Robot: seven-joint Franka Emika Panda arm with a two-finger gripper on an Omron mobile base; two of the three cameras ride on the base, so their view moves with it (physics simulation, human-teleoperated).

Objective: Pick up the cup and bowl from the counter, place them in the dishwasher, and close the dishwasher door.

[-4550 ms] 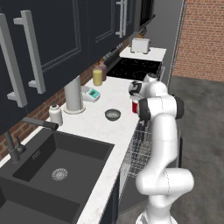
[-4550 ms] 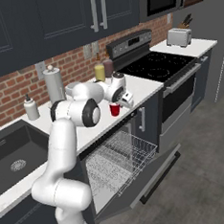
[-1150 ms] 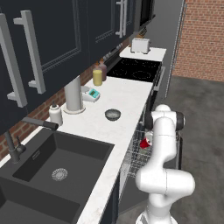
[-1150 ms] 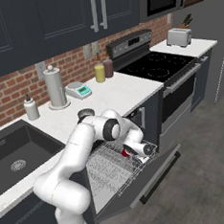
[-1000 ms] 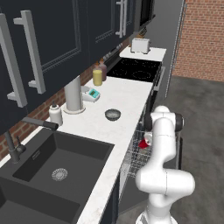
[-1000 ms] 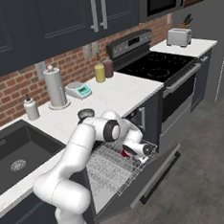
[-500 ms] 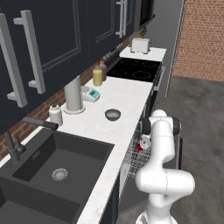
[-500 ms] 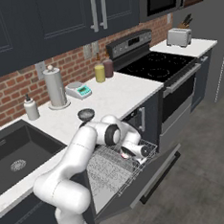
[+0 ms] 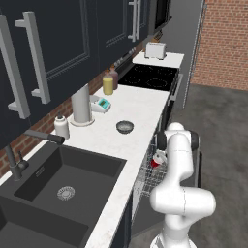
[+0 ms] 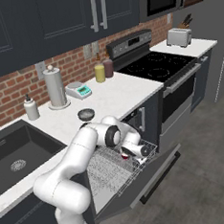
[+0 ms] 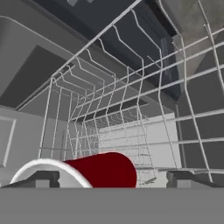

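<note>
Gripper [image 11: 111, 180] spread — cup [image 11: 103, 170] half cut off.

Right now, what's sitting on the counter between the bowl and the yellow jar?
A digital scale: in the left base view, it sits between the bowl and the yellow jar.

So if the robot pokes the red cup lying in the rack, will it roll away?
Probably a little. The cup lies on its side in the dishwasher's wire rack, and its round tapered shape would likely roll in a curve. The rack's wires should stop it soon. It looks stiff and light, so it probably won't squash.
</note>
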